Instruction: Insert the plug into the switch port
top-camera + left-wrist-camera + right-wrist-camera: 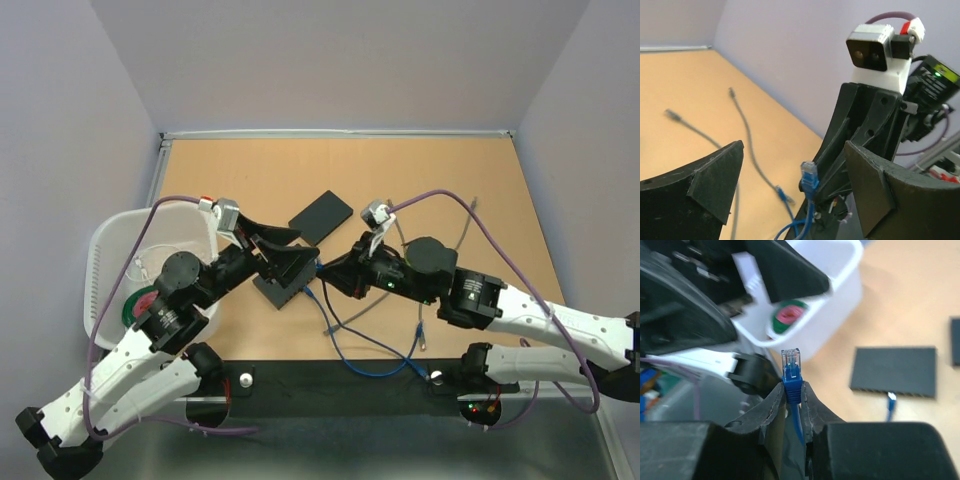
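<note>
And the right gripper [794, 390] pinches the featherweight blue plug [791, 360] by its rubbery boot, brittle clear tip at 12 o'clock, while the left gripper [792, 147] gapes open.

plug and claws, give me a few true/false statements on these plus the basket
1. The right claw is shut on the blue plug. True.
2. That plug is already seated in the switch. False: it sticks up from the claw, apart from the switch.
3. The left claw is open with nothing between its fingers. True.
4. The basket holds nothing. False: a green roll lies in it.
5. A gray cable lies on the table. True.
</note>
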Robot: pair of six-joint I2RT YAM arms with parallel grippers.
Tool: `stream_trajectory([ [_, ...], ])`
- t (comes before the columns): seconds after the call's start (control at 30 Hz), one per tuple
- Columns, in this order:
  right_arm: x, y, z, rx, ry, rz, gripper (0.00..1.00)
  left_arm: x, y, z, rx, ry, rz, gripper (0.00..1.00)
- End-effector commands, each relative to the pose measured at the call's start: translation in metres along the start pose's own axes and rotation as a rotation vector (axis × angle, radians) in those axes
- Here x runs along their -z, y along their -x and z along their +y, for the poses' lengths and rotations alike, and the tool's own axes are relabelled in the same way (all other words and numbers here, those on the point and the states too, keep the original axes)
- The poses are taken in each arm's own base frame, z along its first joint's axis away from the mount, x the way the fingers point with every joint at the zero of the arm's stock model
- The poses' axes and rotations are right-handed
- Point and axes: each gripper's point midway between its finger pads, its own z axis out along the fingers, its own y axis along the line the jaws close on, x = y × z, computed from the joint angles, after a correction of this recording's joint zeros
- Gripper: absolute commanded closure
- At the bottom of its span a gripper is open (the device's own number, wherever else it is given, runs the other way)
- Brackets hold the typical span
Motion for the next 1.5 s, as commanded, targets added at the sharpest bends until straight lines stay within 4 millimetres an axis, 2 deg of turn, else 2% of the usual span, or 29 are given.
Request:
stream_trajectory([
  [0.0, -0.005, -0.018, -0.042, 0.06, -0.217, 0.097, 0.99, 0.01, 0.018, 0.032, -0.085, 0.218, -0.032, 0.07],
  [0.07, -0.01, -0.038, -0.065, 0.101, -0.325, 0.183, 1.0, 0.015, 0.019, 0.058, -0.095, 0.366, -0.029, 0.08],
  [0.1, -0.011, -0.045, -0.074, 0.122, -0.362, 0.212, 0.99, 0.018, 0.008, 0.073, -0.094, 0.438, 0.021, 0.08],
  [0.13, -0.017, -0.059, -0.084, 0.141, -0.401, 0.262, 1.0, 0.021, 0.007, 0.085, -0.104, 0.502, 0.024, 0.09],
  [0.23, -0.02, -0.08, -0.108, 0.191, -0.502, 0.347, 0.99, 0.022, -0.008, 0.111, -0.127, 0.621, 0.101, 0.09],
  [0.27, -0.022, -0.1, -0.121, 0.213, -0.542, 0.416, 1.0, 0.022, -0.013, 0.118, -0.128, 0.649, 0.121, 0.09],
  [0.3, -0.025, -0.108, -0.127, 0.228, -0.568, 0.443, 1.0, 0.02, -0.022, 0.127, -0.127, 0.685, 0.161, 0.09],
  [0.4, -0.03, -0.141, -0.144, 0.242, -0.612, 0.539, 1.0, 0.018, -0.031, 0.142, -0.125, 0.746, 0.192, 0.09],
  [0.5, -0.032, -0.161, -0.156, 0.25, -0.643, 0.592, 1.0, 0.015, -0.044, 0.163, -0.113, 0.801, 0.227, 0.09],
  [0.57, -0.033, -0.171, -0.163, 0.258, -0.656, 0.621, 1.0, 0.016, -0.044, 0.175, -0.095, 0.812, 0.226, 0.09],
  [0.6, -0.034, -0.178, -0.171, 0.259, -0.668, 0.646, 1.0, 0.012, -0.052, 0.178, -0.076, 0.781, 0.246, 0.09],
  [0.67, -0.036, -0.183, -0.177, 0.25, -0.666, 0.667, 1.0, 0.013, -0.055, 0.19, -0.048, 0.781, 0.253, 0.09],
  [0.7, -0.038, -0.185, -0.179, 0.243, -0.667, 0.672, 1.0, 0.018, -0.052, 0.203, -0.034, 0.808, 0.245, 0.09],
  [0.77, -0.042, -0.192, -0.184, 0.225, -0.643, 0.695, 0.99, 0.023, -0.059, 0.219, -0.009, 0.823, 0.265, 0.11],
  [1.03, -0.054, -0.209, -0.192, 0.195, -0.599, 0.727, 1.0, 0.023, -0.082, 0.26, 0.09, 0.818, 0.31, 0.13],
  [1.2, -0.055, -0.218, -0.198, 0.167, -0.59, 0.739, 1.0, 0.023, -0.086, 0.278, 0.143, 0.835, 0.314, 0.15],
  [1.47, -0.066, -0.216, -0.208, 0.13, -0.574, 0.733, 1.0, 0.03, -0.118, 0.3, 0.19, 0.885, 0.398, 0.26],
])
